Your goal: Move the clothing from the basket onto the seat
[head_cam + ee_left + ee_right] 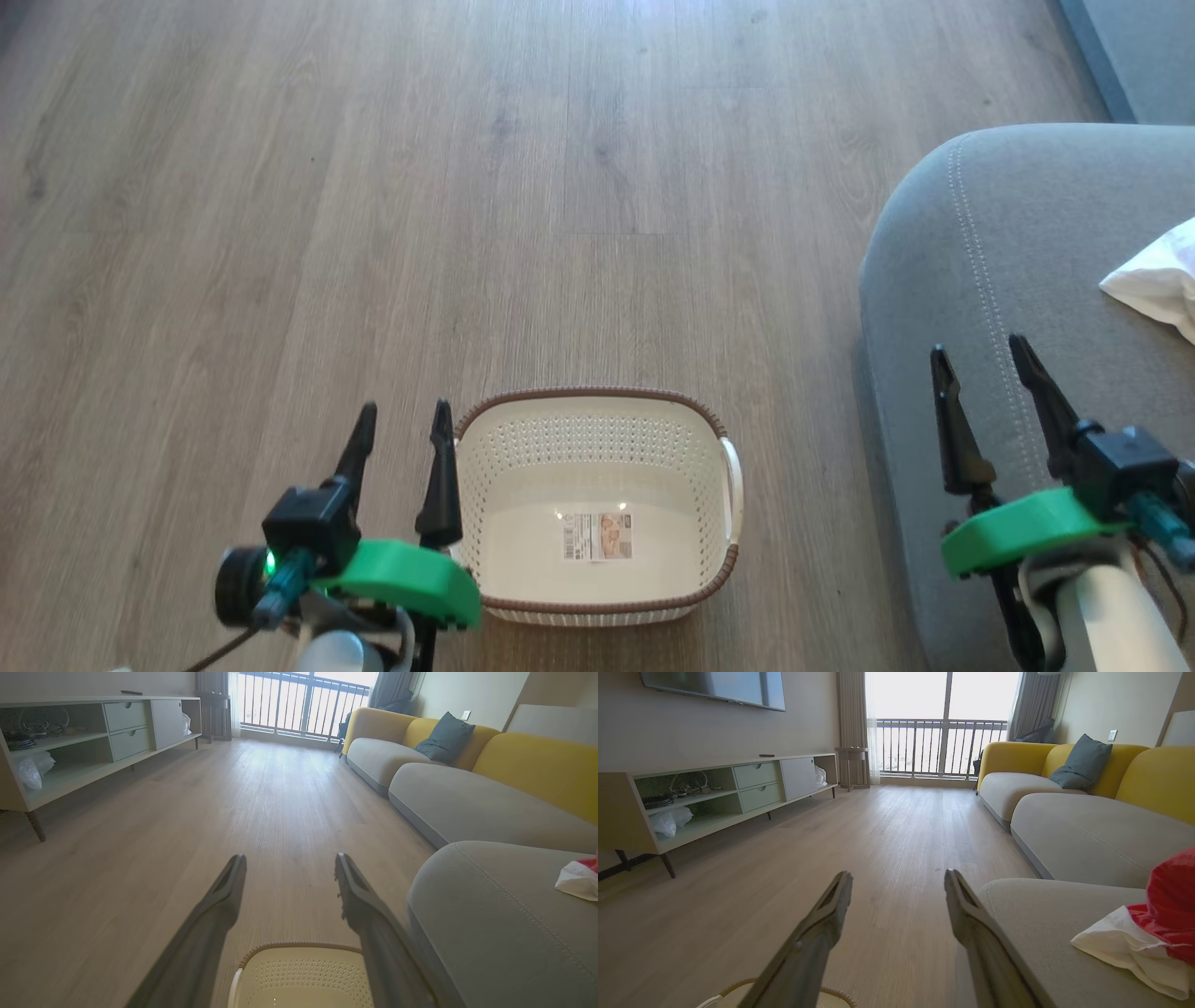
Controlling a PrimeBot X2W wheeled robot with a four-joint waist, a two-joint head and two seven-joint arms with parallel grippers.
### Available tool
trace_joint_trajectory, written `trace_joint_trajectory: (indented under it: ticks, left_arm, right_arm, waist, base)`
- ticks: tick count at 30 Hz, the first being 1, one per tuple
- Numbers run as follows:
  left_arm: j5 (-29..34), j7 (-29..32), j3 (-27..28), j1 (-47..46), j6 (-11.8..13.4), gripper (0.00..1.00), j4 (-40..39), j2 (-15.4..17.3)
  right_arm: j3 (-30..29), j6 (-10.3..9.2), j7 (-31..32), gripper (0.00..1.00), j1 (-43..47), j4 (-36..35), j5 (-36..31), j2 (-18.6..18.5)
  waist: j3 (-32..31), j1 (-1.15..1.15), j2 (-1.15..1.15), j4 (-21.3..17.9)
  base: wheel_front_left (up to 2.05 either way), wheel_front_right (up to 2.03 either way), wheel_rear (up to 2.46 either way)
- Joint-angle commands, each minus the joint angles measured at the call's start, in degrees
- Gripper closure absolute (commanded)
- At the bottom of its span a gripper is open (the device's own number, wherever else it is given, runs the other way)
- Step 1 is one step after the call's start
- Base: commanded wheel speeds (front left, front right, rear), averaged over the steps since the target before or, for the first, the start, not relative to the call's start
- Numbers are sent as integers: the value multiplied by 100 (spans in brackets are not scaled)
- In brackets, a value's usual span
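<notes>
The cream-white basket with a brown rim stands on the floor with only a label inside; its rim shows in the left wrist view as the basket. The grey seat is to its right. On the seat lies the clothing, red and white; a white corner of the clothing shows at the right edge. My left gripper hangs open just left of the basket, holding nothing. My right gripper hangs open above the seat's front corner, also holding nothing.
Wooden floor stretches ahead of the basket. A low cabinet stands along the left wall. A grey and yellow sofa with a dark cushion runs along the right. A balcony window closes the far end.
</notes>
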Motion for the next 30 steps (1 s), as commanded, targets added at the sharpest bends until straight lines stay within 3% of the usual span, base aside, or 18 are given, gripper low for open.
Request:
trace_joint_trajectory:
  ticks: [1, 10, 30]
  left_arm:
    - [-159, -28, 172, -7, -47, 0, -146, -21]
    - [-116, -28, 395, 151, -330, 0, 9, -21]
    - [-184, -28, 477, 195, -371, 0, -66, -21]
  right_arm:
    - [15, -2, -6, 0, 5, -195, -183, 42]
    - [-98, -2, -6, 0, 279, -299, -314, 228]
    - [-33, -2, -6, 0, 272, -363, -370, 237]
  waist:
    - [-8, 1, 0, -23]
    - [-37, 1, 0, -157]
    - [-39, 1, 0, -194]
  base:
    - [0, 0, 0]
    - [0, 0, 0]
    - [0, 0, 0]
